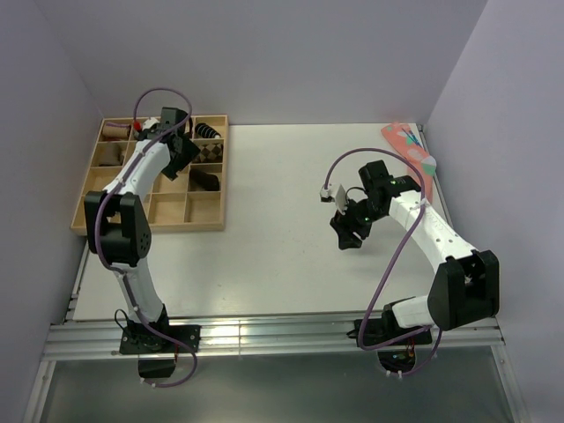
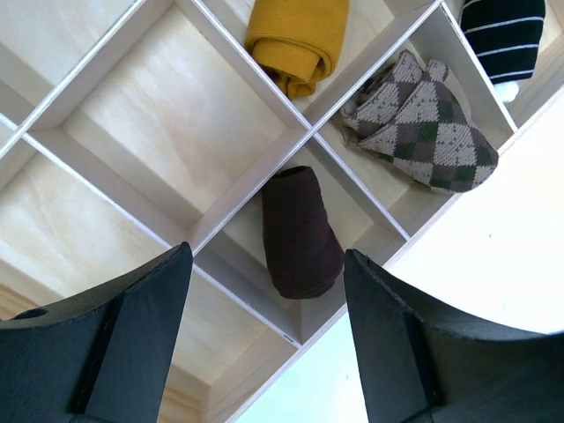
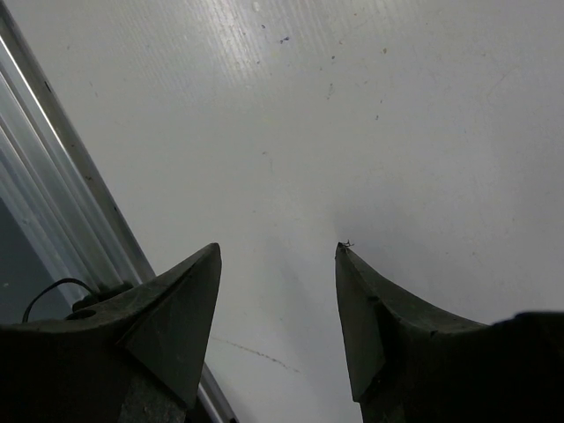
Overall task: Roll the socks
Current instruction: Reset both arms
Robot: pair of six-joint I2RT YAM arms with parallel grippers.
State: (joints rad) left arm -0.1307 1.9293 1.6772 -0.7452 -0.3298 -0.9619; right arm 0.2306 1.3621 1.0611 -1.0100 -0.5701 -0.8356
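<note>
The left arm is reaching out over the wooden tray, which is sitting at the far left corner of the surface. The left end effector is hovering above the tray's compartments with its fingers spread apart and nothing between them, so it is released.

Straight below that gap, the socks are lying as a tight dark brown roll in one compartment of the column along the tray's right edge, one place up from the near right corner. The roll is leaning against a partition wall and the end effector is not touching it.

In the next compartment toward the far edge, a checked bundle is resting. Beyond that, a dark sock with pale stripes is peeking in at the tray's far right corner. A yellow bundle is filling a compartment one column in.

Over on the other side, the right end effector is hanging above bare surface, right of the middle and well apart from the tray. Its fingers are parted and gripping nothing.

A pink sock is lying flat along the right edge, up at the far right corner.
</note>
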